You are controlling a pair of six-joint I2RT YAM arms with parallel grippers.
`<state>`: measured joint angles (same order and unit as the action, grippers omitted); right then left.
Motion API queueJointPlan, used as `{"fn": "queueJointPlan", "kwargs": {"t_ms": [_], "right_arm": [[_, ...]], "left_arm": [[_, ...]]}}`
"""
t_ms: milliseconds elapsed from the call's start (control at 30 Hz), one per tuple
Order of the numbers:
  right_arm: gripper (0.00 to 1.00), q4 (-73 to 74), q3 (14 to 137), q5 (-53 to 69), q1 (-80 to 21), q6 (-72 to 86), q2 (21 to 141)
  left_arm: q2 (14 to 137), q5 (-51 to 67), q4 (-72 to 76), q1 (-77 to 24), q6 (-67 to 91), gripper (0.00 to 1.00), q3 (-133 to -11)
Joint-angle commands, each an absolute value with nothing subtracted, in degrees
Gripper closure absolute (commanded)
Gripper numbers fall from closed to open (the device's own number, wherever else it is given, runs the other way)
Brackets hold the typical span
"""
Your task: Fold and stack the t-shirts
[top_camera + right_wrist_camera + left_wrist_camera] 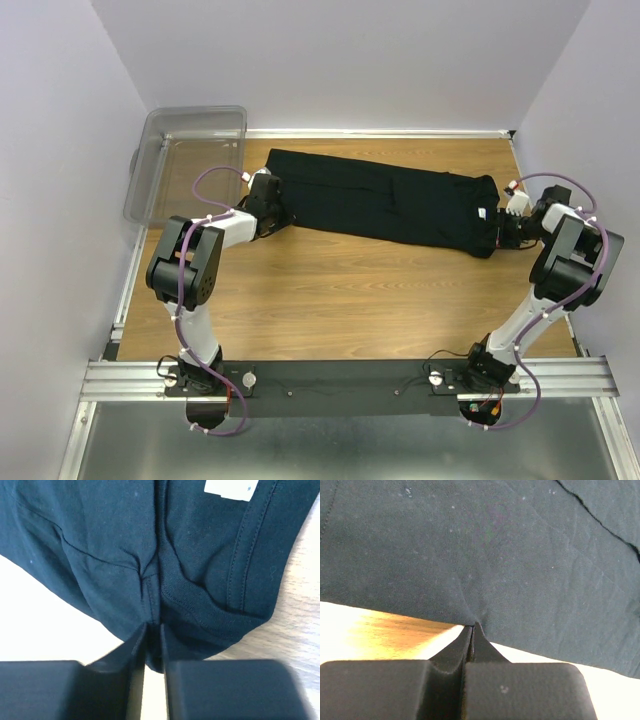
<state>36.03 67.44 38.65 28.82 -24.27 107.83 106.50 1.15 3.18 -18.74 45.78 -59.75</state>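
Wood desk [350, 300] — left tool [474, 626] clenched on shirt [385, 200] edge; right tool [152, 627] pinches only thin collar [200, 607] — likely to slip on lifting.

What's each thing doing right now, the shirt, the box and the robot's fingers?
Shirt, folded into a long strip, flat on the table.
Left fingers, shut, pinching one end of the shirt.
Right fingers, shut on the collar end, by the white tag.
Bin, open on top, looks empty.
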Motion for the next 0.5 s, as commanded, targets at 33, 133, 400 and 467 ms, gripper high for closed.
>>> {"fn": "queueJointPlan", "kwargs": {"t_ms": [33,133,400,467], "right_arm": [[0.90,35.16,67.41,36.65,28.48,-24.35,105.57],[1.00,34.89,67.41,34.72,28.48,-24.43,103.89],[0.99,29.36,67.94,24.88,28.74,-23.20,100.28],[0.99,29.18,68.73,24.26,28.74,-23.55,101.34]], "left_arm": [[104.33,2.20,4.31,-18.54,44.82,1.00,-59.68],[104.15,1.58,3.96,-18.46,44.56,1.00,-59.77],[103.45,0.44,3.34,-17.75,44.30,1.00,-59.50],[103.45,0.44,3.25,-17.67,44.12,1.00,-59.50]]}}
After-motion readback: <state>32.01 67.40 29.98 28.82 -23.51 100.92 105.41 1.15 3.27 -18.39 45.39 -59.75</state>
